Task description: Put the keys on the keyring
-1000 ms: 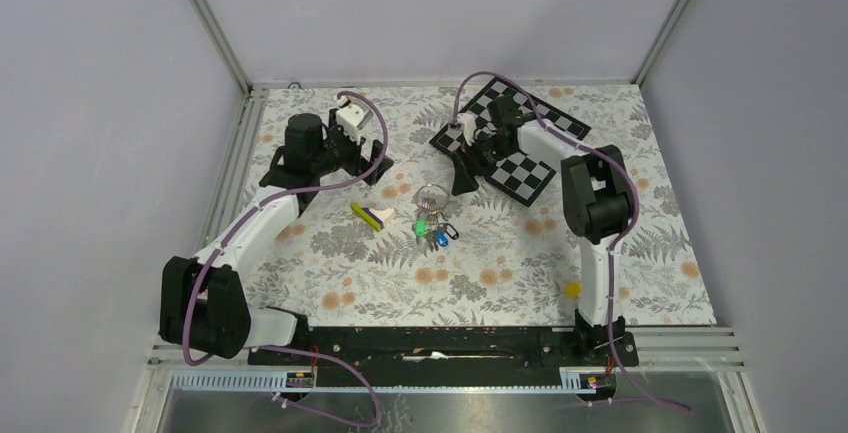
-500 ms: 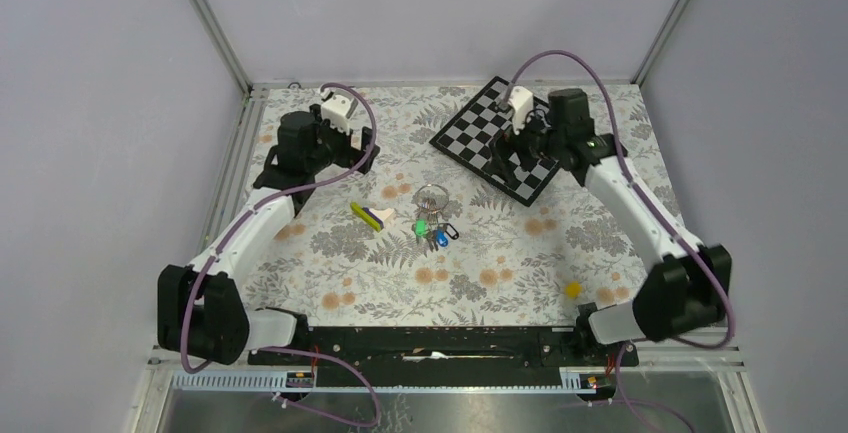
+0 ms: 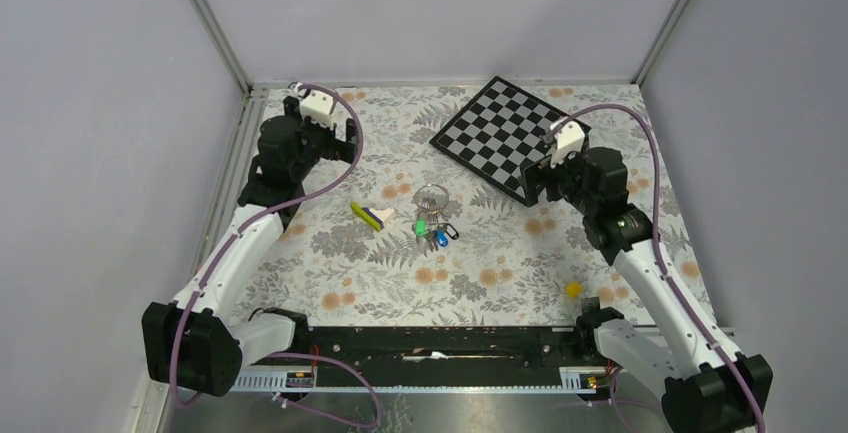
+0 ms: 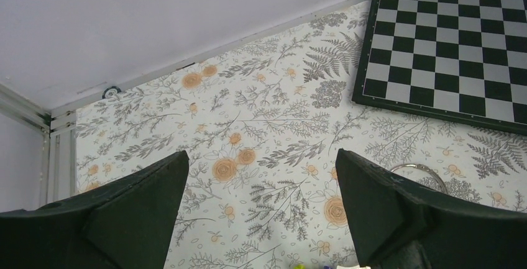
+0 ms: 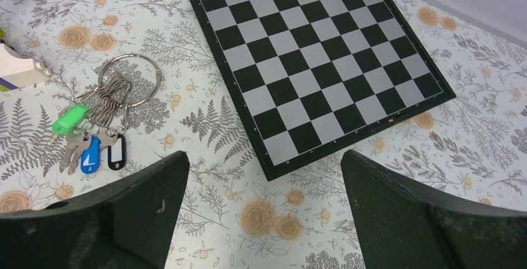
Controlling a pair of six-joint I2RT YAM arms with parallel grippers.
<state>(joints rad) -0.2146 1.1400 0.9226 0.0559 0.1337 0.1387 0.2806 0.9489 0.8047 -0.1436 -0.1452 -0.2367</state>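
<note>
The keyring (image 5: 132,79), a thin silver wire ring, lies flat on the floral table, seen mid-table from above as the keyring (image 3: 431,194). The keys (image 5: 87,138) fan out below its lower left; their heads are green (image 5: 69,118), blue (image 5: 91,155) and black (image 5: 116,153), and their small loops bunch on the ring's wire. From above the keys (image 3: 433,232) sit just in front of the ring. My left gripper (image 4: 261,155) hangs open and empty over bare table, left and behind the ring (image 4: 424,169). My right gripper (image 5: 262,157) is open and empty, right of the keys.
A chessboard (image 3: 500,136) lies at the back right, its near corner close to my right gripper (image 3: 540,185). A yellow-white-purple wedge block (image 3: 372,216) rests left of the keys. A small yellow cube (image 3: 572,290) sits front right. My left gripper (image 3: 345,145) is by the left rail.
Both arms have drawn away from the middle. The right arm swung from over the chessboard to its near right side; the left moved back and left. Keys and ring stayed put.
</note>
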